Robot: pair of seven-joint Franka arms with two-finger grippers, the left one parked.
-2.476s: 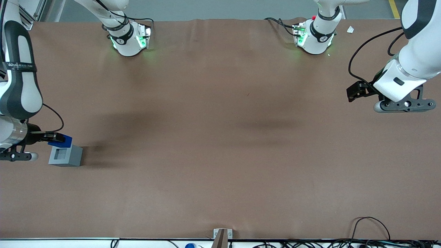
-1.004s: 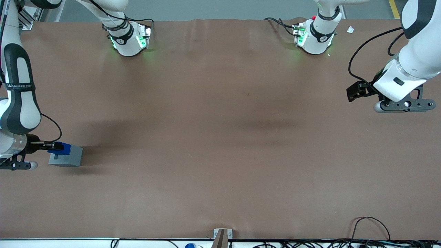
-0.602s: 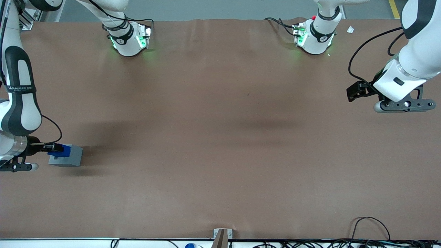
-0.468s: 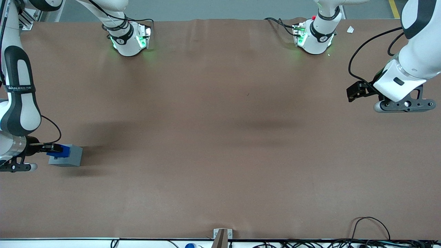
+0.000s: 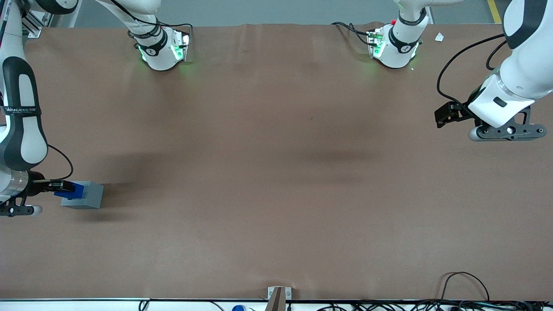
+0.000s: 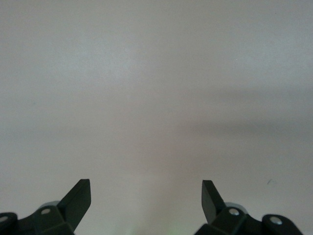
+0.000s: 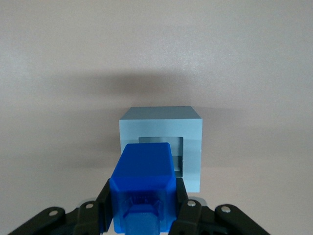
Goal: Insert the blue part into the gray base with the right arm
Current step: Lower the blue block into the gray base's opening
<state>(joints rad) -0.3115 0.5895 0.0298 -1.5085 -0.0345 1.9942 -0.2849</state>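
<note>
Brown bench (image 5: 276, 172) cover, otherwise bare around the work. Right arm (image 5: 21, 125) low at the working arm's end. End effector (image 7: 142, 215) clamped on the blue part (image 7: 143, 183), fingers (image 7: 102, 203) pressed against its flanks. Part hangs just above the gray base (image 7: 161, 147), which sits directly ahead of and beneath the fingertips; recess partly covered by the part's leading edge. Judgement: part not yet seated, appears offset toward the arm. Nudge forward to centre over the recess, keep faces square, descend slowly, release only once it is seated.

Glossy plastic blue part (image 7: 143, 183) (gray base (image 7: 161, 147) seemingly matt).
</note>
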